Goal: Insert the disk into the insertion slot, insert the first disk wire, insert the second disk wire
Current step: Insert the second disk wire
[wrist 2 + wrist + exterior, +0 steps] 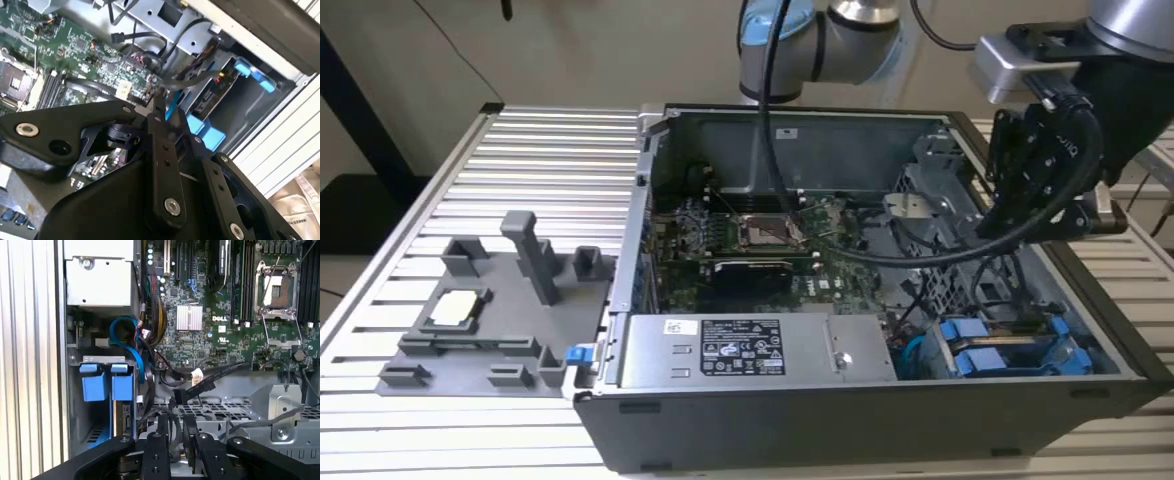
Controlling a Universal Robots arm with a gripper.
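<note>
A: Logging the state. We are seeing the gripper (175,416) hovering over the perforated cage (225,412), inside the open case (854,420) on the worktop (520,170). What are the fingers doing?

B: We are reading them as part open. In the second wrist view the fingertips (159,107) are lying slightly apart. Whether they have any hold on the plug of a disk wire, and how firm, we cannot tell.

A: And the disk?

B: We are placing the disk (123,388) in the insertion slot (100,360), seated beside an empty blue-framed bay (94,388) and well apart from the gripper. We are taking the insertion step as done and the wire work as the step in hand.

A: What risks are we noting?

B: Three.
1. The plug, if held, may be twisting in the grip. It would then be meeting the port askew and bending the contacts.
2. The wire is trailing across the cage toward the motherboard (225,330), among loose cables (150,345). It may be snagging on an edge, or going taut and pulling out of the fingers, if held.
3. With two disk wires to insert, we are risking the wrong port.
</note>
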